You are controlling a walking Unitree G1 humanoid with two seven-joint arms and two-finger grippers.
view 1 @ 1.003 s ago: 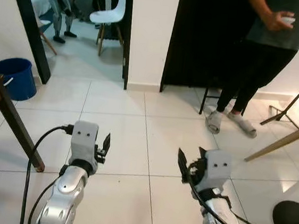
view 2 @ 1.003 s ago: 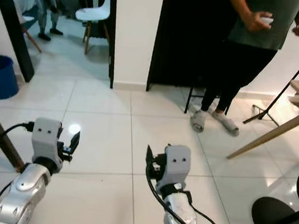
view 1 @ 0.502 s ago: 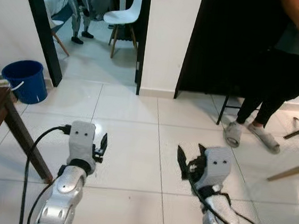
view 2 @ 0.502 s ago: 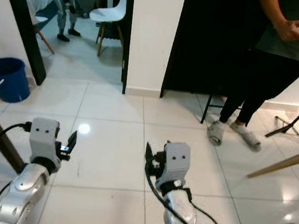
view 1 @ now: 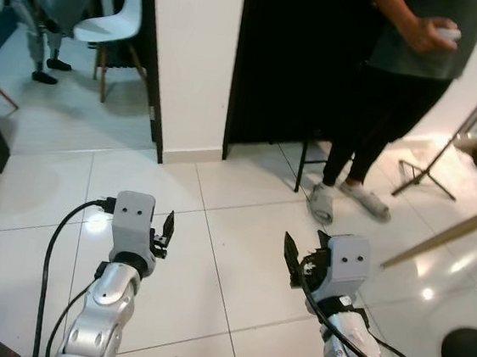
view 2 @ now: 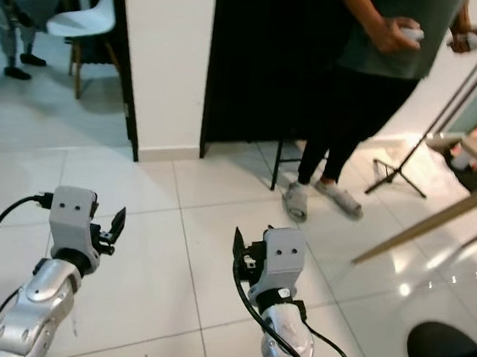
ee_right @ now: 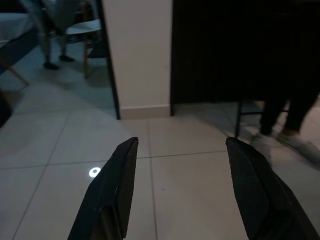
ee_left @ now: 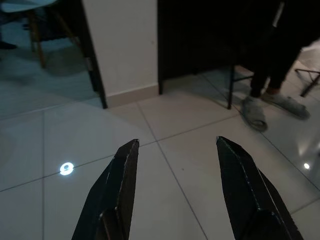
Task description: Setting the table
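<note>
Both our tools, the left tool (ee_left: 172, 190) and right tool (ee_right: 182, 192), hover wide apart and empty above the tiled floor (view 1: 242, 222). We face a person (view 1: 402, 85) standing beside a dark doorway (view 1: 293, 65).

White tiled floor (view 1: 40, 200), dark doorway (view 1: 294, 56)

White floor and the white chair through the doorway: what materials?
White tiled floor: glossy glazed tile, probably ceramic or porcelain, going by the grout lines and mirror-like light glints. White chair: smooth moulded shell, likely plastic, on slim legs that look wooden; too small to be sure.
</note>
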